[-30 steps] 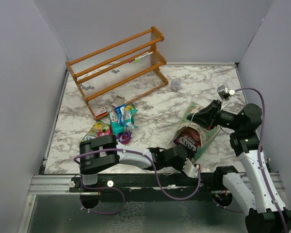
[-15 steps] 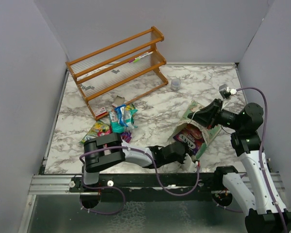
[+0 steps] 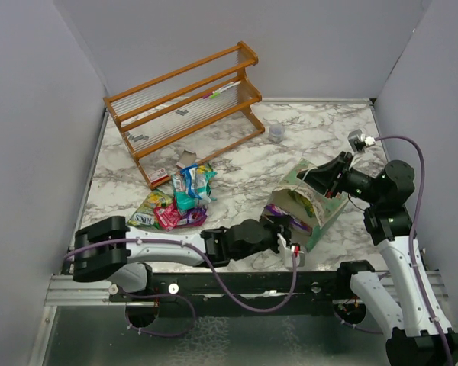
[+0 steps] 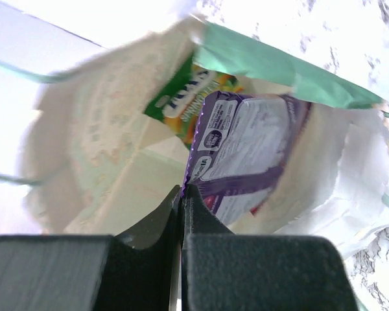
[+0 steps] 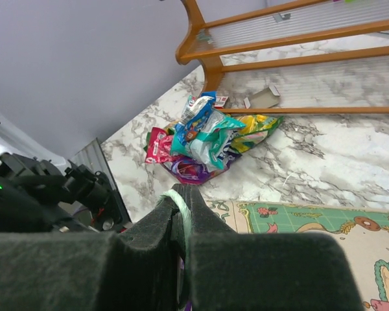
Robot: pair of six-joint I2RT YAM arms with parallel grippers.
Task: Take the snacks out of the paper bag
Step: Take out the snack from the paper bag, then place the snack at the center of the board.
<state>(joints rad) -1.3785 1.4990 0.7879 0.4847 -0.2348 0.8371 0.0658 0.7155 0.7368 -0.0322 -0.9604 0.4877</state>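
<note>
The mint-green paper bag [image 3: 313,200] lies on its side right of centre, mouth toward the left arm. My right gripper [image 3: 321,177] is shut on the bag's cord handle, a pale green loop pinched between its fingers [image 5: 193,155]. My left gripper [image 3: 284,233] is at the bag's mouth, shut on the corner of a purple snack packet [image 4: 246,146]. A green-yellow packet [image 4: 185,103] lies deeper inside the cream interior [image 4: 97,155]. Several snacks [image 3: 179,200] are piled on the table left of the bag, and this pile [image 5: 204,139] also shows in the right wrist view.
A wooden rack [image 3: 187,107] stands at the back left with small tags on its shelves. A small grey cup [image 3: 276,133] sits behind the bag. A red-and-white box and a small brownish carton lie by the rack's foot. Grey walls close in both sides.
My left gripper has shut on the purple packet at the bag's mouth, and the left arm has moved up. The right gripper has kept hold of the bag's handle.
</note>
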